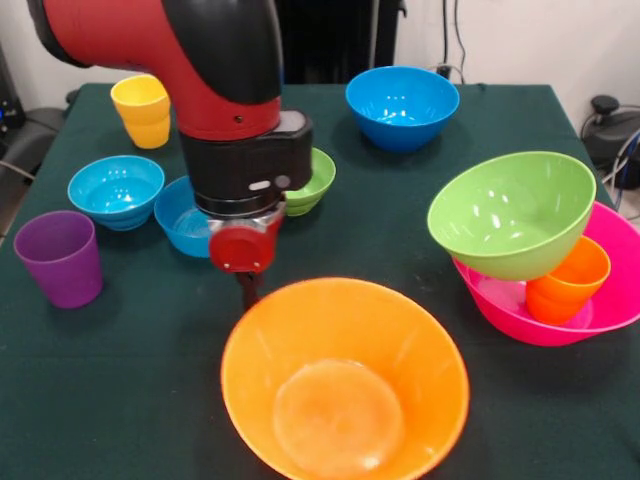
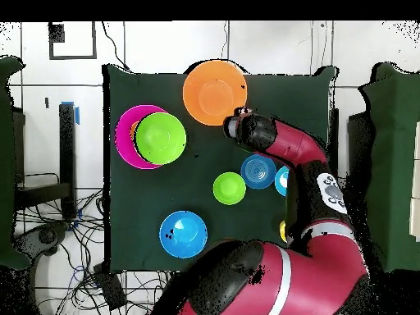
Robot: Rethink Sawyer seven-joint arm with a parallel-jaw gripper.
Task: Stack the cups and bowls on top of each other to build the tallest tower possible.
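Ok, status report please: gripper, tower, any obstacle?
Gripper at orange bowl rim, jaws hidden. Tower: green bowl tilted on orange cup in pink bowl. No obstacle seen.

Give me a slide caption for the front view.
Arm lowers behind the big orange bowl; a green bowl tilts on an orange cup in the pink bowl.

Green bowl (image 1: 512, 213) tilts on orange cup (image 1: 569, 279) inside pink bowl (image 1: 610, 318).

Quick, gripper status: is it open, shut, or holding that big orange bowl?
Gripper: cannot tell. It sits at the far rim of the large orange bowl, its tip hidden behind that rim; contact isn't visible.
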